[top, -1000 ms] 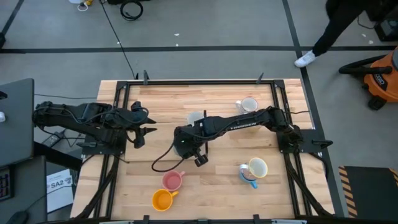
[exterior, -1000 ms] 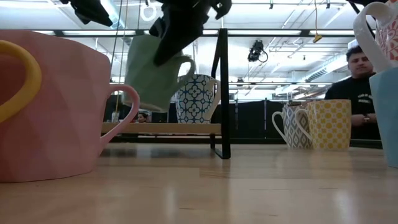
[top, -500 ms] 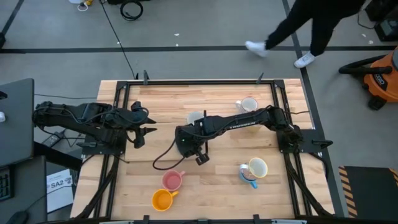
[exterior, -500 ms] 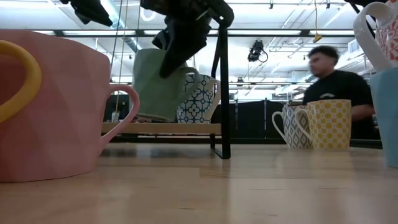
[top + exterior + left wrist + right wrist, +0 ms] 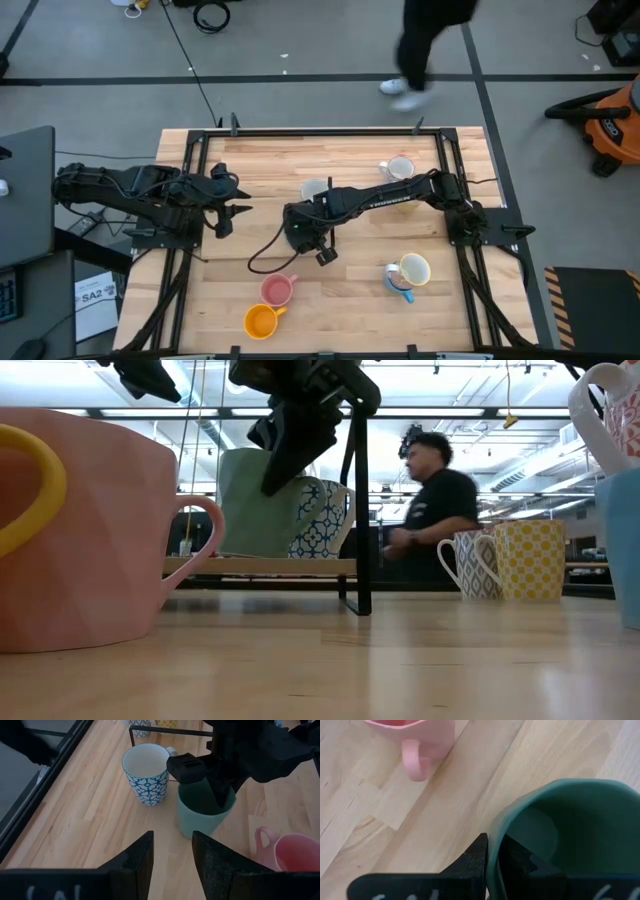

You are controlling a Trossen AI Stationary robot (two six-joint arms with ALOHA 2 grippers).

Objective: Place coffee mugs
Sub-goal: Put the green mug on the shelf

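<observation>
A teal-green coffee mug stands upright on a raised wooden shelf, close beside a blue-patterned mug. My right gripper comes down on it from above and is shut on its rim. In the high view the gripper hides the mug. A pink mug stands nearer the table's front edge. My left gripper waits open above the table's left side, holding nothing. My right gripper holds the teal-green mug's rim with one finger inside the mug and one outside, the wall between them. The fingers slant steeply down from above. The mug sits upright with its base on the shelf.
A pink mug and an orange mug stand near the front edge, a cream mug and a blue one at front right, another at the far right. A black frame edges the table. A person walks past.
My right gripper has come down a little with the teal-green mug. The mug hung tilted above the table a second ago and now stands upright beside the blue-patterned mug. A person has walked along the far side of the table.
</observation>
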